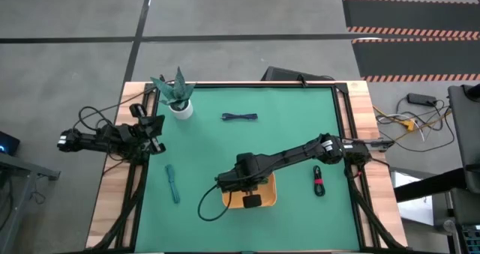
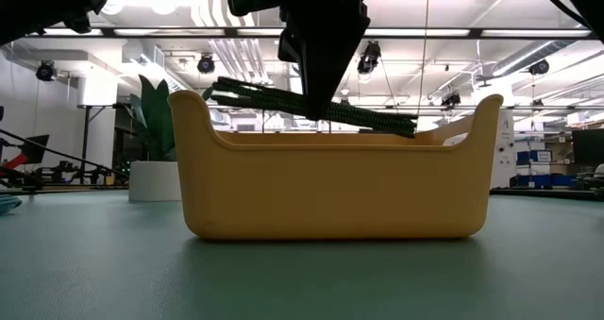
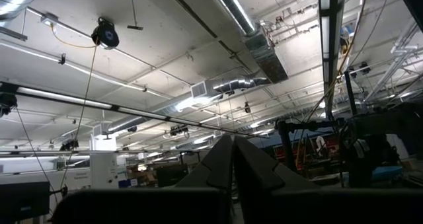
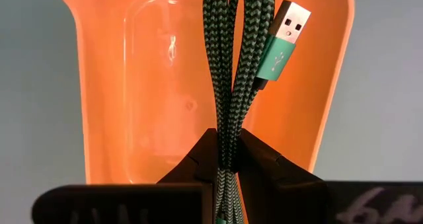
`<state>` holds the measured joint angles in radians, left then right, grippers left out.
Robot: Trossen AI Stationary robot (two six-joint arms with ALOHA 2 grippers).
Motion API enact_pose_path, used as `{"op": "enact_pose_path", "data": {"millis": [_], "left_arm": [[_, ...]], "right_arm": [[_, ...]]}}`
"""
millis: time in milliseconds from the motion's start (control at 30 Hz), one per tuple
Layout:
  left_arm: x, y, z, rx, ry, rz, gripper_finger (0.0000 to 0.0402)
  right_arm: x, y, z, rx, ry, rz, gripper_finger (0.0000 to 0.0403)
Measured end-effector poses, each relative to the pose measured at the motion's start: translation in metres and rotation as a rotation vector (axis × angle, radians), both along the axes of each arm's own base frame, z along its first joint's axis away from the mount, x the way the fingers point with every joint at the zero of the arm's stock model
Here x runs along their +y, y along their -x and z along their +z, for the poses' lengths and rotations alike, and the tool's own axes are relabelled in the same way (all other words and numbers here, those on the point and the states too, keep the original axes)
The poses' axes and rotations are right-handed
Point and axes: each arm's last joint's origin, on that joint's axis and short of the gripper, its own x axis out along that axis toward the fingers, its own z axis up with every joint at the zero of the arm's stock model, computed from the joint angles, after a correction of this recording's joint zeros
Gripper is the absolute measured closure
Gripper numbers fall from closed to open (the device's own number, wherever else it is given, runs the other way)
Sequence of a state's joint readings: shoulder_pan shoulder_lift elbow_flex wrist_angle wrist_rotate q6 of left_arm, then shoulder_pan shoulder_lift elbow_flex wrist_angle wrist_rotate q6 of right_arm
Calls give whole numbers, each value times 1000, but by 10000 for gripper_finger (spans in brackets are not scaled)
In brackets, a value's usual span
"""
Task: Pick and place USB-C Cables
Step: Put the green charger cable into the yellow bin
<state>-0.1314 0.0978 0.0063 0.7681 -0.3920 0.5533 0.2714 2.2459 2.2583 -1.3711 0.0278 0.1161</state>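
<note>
My right gripper (image 4: 228,150) is shut on a green braided USB-C cable bundle (image 4: 231,59) and stands over the orange tray (image 1: 264,200) at the table's near middle. In the low view the bundle (image 2: 377,119) hangs about level with the tray's rim (image 2: 330,141). A dark blue cable (image 1: 240,117) lies on the mat at the far middle, a teal one (image 1: 172,183) at the near left, and a black one with a red band (image 1: 319,180) to the right of the tray. My left gripper (image 3: 232,164) is shut at the table's left edge, pointing up at the ceiling. My right gripper pinches the green bundle's several strands (image 4: 229,141) between its two fingers, near the bundle's middle (image 2: 316,103). The fingers come from above, pointing down, and lie across the bundle. It hangs nearly level over the tray, its plug end (image 4: 285,36) free.
A white pot with a green plant (image 1: 179,103) stands at the far left corner of the green mat (image 1: 292,127). Black arm wires run along both side edges of the table. Bare mat lies between the cables.
</note>
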Motion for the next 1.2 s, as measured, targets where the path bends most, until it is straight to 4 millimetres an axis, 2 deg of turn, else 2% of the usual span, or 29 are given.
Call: {"op": "enact_pose_path", "data": {"millis": [200, 533, 1000, 1200], "left_arm": [[0, 0, 0, 0, 0, 0, 402], [0, 0, 0, 0, 0, -1, 402], [0, 0, 0, 0, -1, -1, 402], [0, 0, 0, 0, -1, -1, 402]], "right_arm": [[0, 1, -13, 31, 6, -23, 376], [-1, -1, -14, 9, -2, -35, 376], [-5, -2, -33, 29, -34, -40, 376], [-6, -3, -33, 22, -53, -44, 376]]}}
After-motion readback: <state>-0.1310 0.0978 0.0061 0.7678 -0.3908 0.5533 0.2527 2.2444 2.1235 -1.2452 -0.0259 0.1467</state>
